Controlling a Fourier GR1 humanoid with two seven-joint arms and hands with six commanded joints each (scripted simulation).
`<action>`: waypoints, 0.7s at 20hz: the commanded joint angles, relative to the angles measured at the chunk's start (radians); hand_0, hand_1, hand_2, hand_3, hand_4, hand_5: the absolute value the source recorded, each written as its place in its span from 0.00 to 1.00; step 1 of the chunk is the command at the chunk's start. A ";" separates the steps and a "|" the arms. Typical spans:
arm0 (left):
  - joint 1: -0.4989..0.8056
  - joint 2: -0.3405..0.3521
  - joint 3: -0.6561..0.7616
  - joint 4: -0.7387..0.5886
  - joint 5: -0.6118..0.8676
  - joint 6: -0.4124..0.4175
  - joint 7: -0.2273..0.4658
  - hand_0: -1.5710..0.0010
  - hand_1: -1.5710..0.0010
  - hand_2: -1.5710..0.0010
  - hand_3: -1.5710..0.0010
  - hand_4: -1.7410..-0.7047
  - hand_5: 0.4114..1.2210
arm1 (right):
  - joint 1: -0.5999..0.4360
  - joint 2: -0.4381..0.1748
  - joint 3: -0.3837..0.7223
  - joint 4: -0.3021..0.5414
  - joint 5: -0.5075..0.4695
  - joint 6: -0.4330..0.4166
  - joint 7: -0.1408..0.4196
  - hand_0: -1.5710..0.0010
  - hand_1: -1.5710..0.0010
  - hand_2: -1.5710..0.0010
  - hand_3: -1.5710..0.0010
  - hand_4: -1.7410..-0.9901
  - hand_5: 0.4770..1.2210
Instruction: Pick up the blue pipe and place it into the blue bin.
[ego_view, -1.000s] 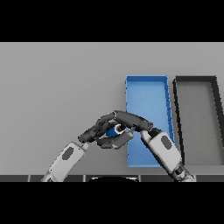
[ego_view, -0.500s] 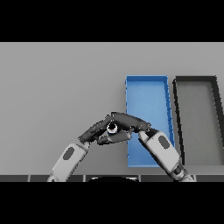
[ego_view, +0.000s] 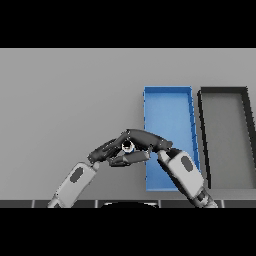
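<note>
The grey table looked matt and smooth, without grain or shine. The blue bin, just beyond the fingers of the right hand, had a flat, plastic-like finish, evenly coloured. The black bin beside it looked equally dull. Both hands, the left hand included, were dark and matt; the arm shells looked like smooth white and grey plastic.

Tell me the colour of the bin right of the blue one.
The right-hand bin is black with a grey floor, seen in the head view beside the blue bin.
</note>
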 joint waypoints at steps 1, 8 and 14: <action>0.012 0.008 -0.006 -0.003 -0.010 0.002 0.000 0.81 0.82 0.84 0.82 0.68 0.75 | 0.008 0.009 -0.003 -0.009 -0.012 0.005 -0.013 0.01 0.01 0.00 0.01 0.33 0.99; -0.005 0.002 0.007 0.029 -0.026 0.023 0.069 0.96 0.96 0.97 0.96 0.82 0.28 | 0.001 0.041 -0.012 -0.009 0.043 0.013 -0.026 0.00 0.00 0.00 0.00 0.33 1.00; 0.018 0.001 0.019 0.017 0.000 0.025 0.114 0.99 0.99 0.99 0.99 0.82 0.19 | -0.005 0.059 -0.052 -0.012 -0.011 0.008 0.004 0.00 0.00 0.00 0.00 0.34 1.00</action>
